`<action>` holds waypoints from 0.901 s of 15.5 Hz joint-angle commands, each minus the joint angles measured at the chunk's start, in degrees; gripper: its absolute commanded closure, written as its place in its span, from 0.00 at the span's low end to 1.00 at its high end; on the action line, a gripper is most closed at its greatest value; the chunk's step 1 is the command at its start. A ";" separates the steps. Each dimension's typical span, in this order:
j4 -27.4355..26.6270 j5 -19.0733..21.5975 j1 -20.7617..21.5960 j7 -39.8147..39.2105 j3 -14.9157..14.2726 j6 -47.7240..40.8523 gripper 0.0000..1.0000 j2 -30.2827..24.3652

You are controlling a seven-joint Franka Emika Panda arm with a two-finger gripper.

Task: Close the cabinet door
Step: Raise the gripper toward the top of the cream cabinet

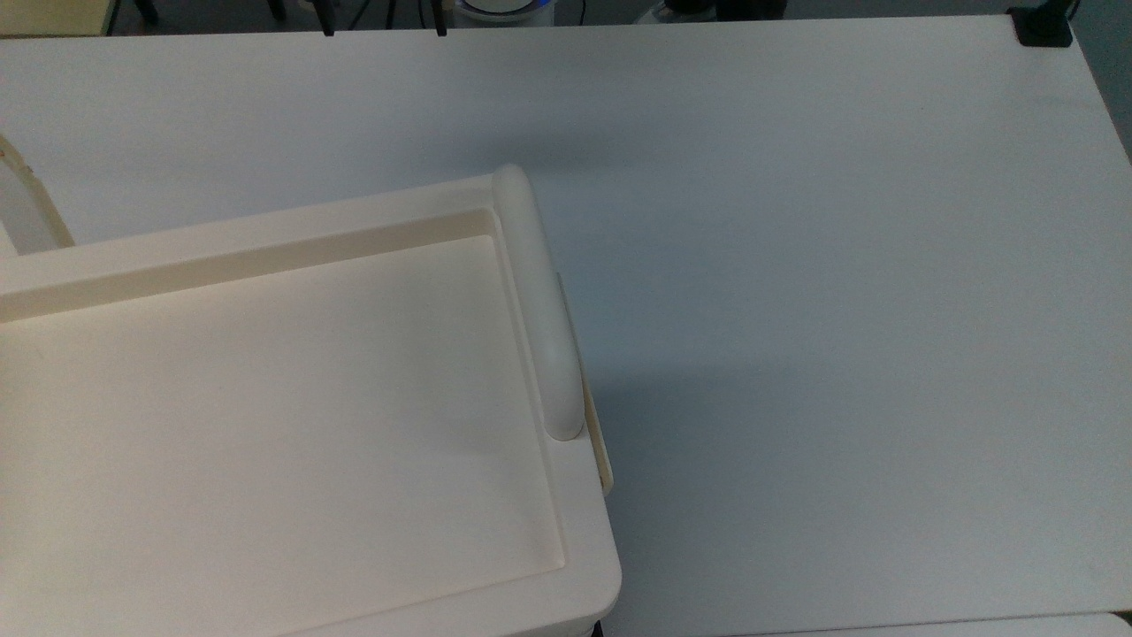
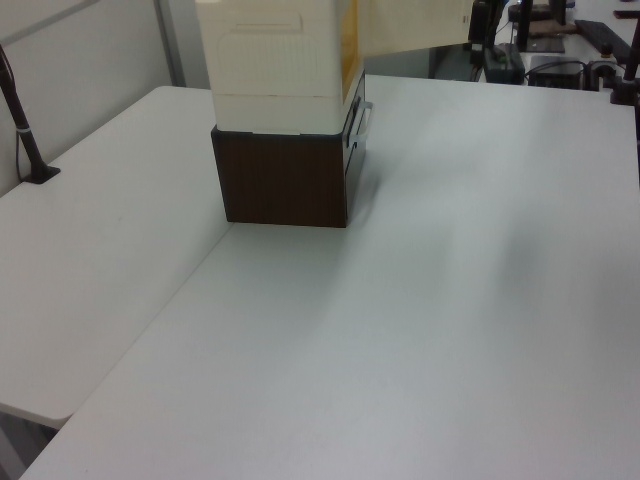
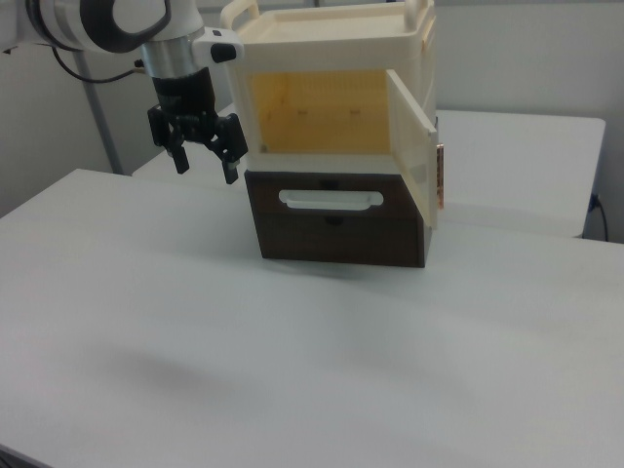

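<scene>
You have nothing done yet on this job: from the right view, past the bare stretch of counter nearest the camera, the cabinet sits on a dark brown drawer box with a pale handle, and the cabinet door stands swung well out on its hinge at the right view's right, leaving the yellowish inside wide open to you. The whole closing swing is still left to do. The gripper hangs off the cabinet's other side, at the right view's left, pointing downward with its fingers apart and holding nothing (it is clear of the cabinet and well apart from the door). By my judgement you will need to bring the arm across the cabinet front to the door's outer face before pushing it shut. In the top view the cabinet's tray-like top and its rounded bar handle face you.
</scene>
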 commanded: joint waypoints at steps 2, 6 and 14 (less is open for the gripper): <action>-0.57 -0.70 0.39 -1.04 0.21 -0.10 0.00 -0.43; -0.48 -0.70 0.21 -1.04 0.21 -0.10 0.00 -0.43; 0.13 -0.79 -0.49 -1.04 0.12 1.04 0.00 -0.16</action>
